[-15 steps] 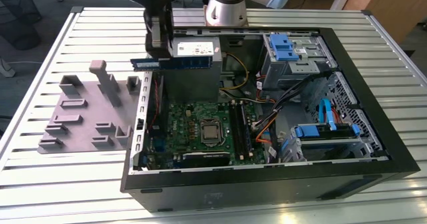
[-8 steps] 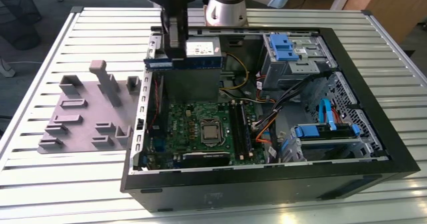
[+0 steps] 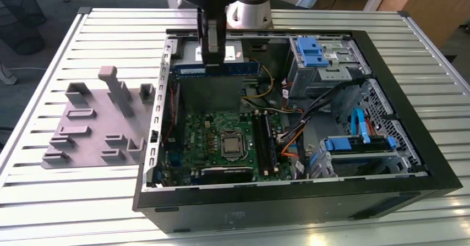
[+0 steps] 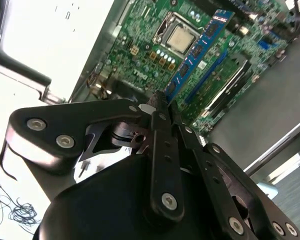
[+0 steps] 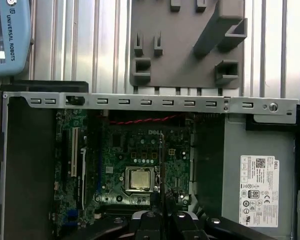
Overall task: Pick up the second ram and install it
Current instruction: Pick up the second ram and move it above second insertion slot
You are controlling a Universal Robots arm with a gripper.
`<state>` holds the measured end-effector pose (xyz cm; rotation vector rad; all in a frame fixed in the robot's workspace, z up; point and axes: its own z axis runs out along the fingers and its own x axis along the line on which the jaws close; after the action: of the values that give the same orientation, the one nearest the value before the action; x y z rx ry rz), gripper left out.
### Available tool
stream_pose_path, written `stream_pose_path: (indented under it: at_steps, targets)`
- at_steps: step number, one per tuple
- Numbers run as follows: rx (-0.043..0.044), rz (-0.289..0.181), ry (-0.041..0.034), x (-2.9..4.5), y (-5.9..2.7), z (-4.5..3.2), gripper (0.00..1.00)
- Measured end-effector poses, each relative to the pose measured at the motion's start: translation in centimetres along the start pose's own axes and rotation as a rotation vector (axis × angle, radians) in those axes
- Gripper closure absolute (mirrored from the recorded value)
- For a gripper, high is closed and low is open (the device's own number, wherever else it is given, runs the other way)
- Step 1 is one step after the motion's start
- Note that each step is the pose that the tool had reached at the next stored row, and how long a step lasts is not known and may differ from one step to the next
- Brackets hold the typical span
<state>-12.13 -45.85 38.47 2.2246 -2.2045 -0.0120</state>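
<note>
Pincer [image 3: 213, 60] clamped on the second ram [image 3: 239, 68] near its mid-length. The stick is held on edge above the far end of the open computer case [image 3: 257, 205], well apart from the memory slots [image 3: 266, 141] beside the processor socket [image 3: 232, 143] on the motherboard [image 3: 209, 127]. In the second wrist view the fingers [image 4: 160, 150] stand drawn together.

In the exterior view the stick runs across the picture while the slots run toward the camera. To my judgement it lies crosswise to them, and its long edge has to come parallel to a free slot before it goes in. A clean seat probably depends on three things:
- the stick being level end to end
- the notch in its contact edge meeting the slot's key
- a straight, even push, since a tilted one could jam one end

The cables [image 3: 294, 119] just beside the slots could snag it.

The grey tray [image 3: 88, 130] sits on the slatted tabletop [image 3: 74, 202] beside the case.

As for writing, the stick carries a pale label. The power supply [image 5: 232, 150] bears a white sticker [image 5: 260, 191] dense with print and symbols. A blue device [image 5: 7, 45] has lettering on its casing.
</note>
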Motion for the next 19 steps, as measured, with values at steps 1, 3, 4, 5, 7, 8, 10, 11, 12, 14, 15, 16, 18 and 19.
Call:
stream_pose_path:
  at_steps: [1,3,4,5,7,8,10,11,12,14,15,16,18,19]
  targets:
    - [0.0,0.0,0.0,0.0,-0.28,0.01,0.86]
    - [0.0,0.0,0.0,0.01,-0.86,0.02,0.86]
    - [0.0,0.0,0.0,0.02,-2.52,0.06,0.86]
    - [0.0,0.0,0.0,0.03,-2.86,0.07,0.86]
    - [0.0001,0.0,-0.0001,0.03,-3.49,0.09,0.86]
    - [0.0,0.0,-0.0001,0.04,-3.83,0.1,0.86]
    - [0.0,0.0,-0.0001,0.04,-4.54,0.11,0.86]
    - [0.0,0.0,0.0,0.04,-4.88,0.12,0.86]
    - [0.0,0.0,-0.0001,0.05,-5.22,0.13,0.86]
    - [0.0,0.0,0.0,0.05,-5.88,0.15,0.86]
    - [0.0,0.0,0.0,0.06,-6.19,0.16,0.86]
    - [0.0,0.0,0.0,0.06,-6.44,0.16,0.86]
    - [0.0,0.0,0.0,0.07,-6.67,0.17,0.86]
    - [0.0,0.0,0.0,0.07,-6.67,0.17,0.86]
